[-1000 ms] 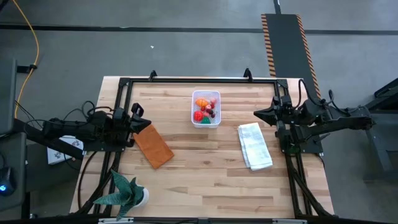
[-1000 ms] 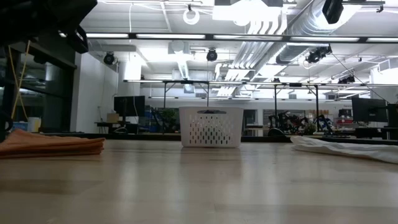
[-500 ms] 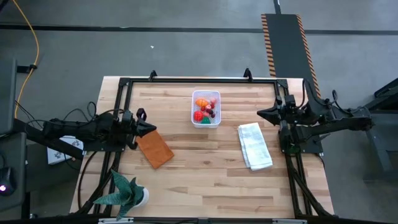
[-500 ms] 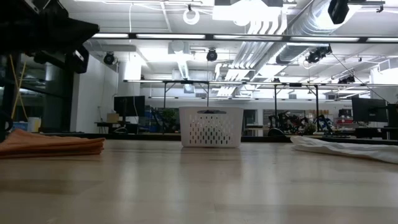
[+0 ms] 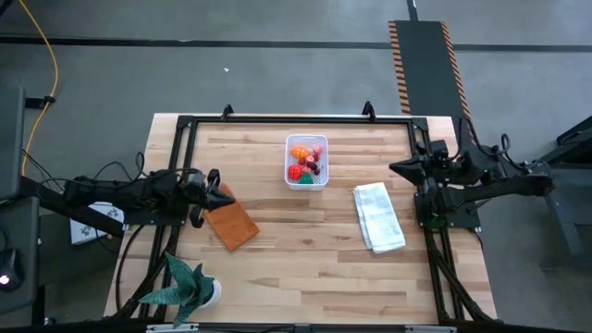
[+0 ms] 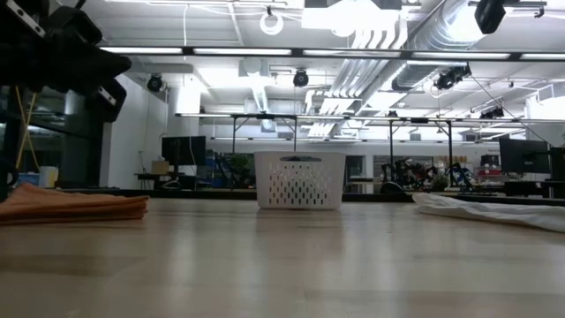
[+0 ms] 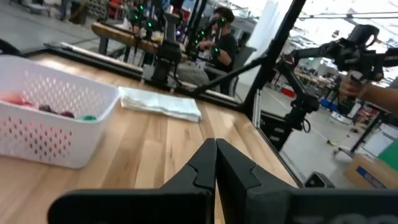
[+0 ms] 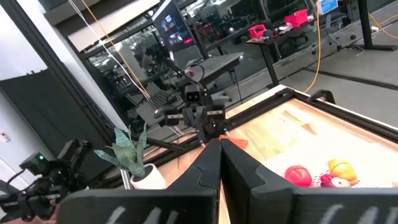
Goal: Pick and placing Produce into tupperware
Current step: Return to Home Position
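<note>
While both arms hang out near the sides of the wooden table (image 5: 305,268), my left gripper (image 5: 220,193) is pinched fully closed on nothing. Its dark fingers meet tip to tip in the left wrist view. It hovers well to the left of the small white translucent rectangular plastic tub (image 5: 306,186). My right gripper (image 5: 400,169) is also closed and empty, well to the right of the tub.

From above I see all the colourful toy produce (image 5: 305,163) lying inside the tub, an orange piece (image 5: 299,151) and a red ball (image 5: 296,171) among it. The low view shows only the tub's perforated wall and hides what it holds. Through those holes my left wrist view catches red and green bits. My right wrist view looks over the rim onto the red ball and orange piece.

An orange-brown flat rectangle (image 5: 231,220) lies left of the tub, with my left gripper's tip over its corner. A folded white cloth (image 5: 379,215) lies near the tub's right.
</note>
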Controlling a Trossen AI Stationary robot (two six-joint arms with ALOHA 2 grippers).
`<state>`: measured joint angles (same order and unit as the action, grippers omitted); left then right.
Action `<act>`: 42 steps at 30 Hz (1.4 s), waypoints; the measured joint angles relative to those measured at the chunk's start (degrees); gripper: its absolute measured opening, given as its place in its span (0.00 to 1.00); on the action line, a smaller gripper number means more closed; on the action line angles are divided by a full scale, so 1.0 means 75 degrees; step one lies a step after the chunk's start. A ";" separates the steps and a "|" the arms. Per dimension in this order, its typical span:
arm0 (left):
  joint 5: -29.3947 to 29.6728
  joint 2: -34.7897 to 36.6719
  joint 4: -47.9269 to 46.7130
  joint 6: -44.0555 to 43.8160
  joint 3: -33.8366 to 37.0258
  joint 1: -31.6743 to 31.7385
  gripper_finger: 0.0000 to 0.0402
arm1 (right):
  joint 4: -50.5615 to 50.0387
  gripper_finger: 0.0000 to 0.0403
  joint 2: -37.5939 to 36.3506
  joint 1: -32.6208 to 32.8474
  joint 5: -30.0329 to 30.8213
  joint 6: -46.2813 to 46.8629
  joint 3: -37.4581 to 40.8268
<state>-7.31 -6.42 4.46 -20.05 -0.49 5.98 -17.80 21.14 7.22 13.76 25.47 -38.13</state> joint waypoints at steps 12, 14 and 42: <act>-0.0151 -0.0005 -0.0307 -0.0228 -0.0006 0.0000 0.00 | 0.0189 0.00 -0.0816 0.0000 -0.0063 -0.0316 0.0492; -0.0073 -0.0020 -0.0332 -0.0230 -0.0006 0.0001 0.00 | 0.0600 0.00 -0.1104 0.0000 -0.0062 -0.0343 0.0952; 0.0066 -0.0020 -0.0345 -0.0132 -0.0006 0.0000 0.00 | 0.5996 0.00 -0.2778 0.0000 -0.0050 -0.2447 0.3949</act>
<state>-6.81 -6.57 1.87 -21.04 -0.54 5.98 27.17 0.30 7.22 13.38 7.12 -8.51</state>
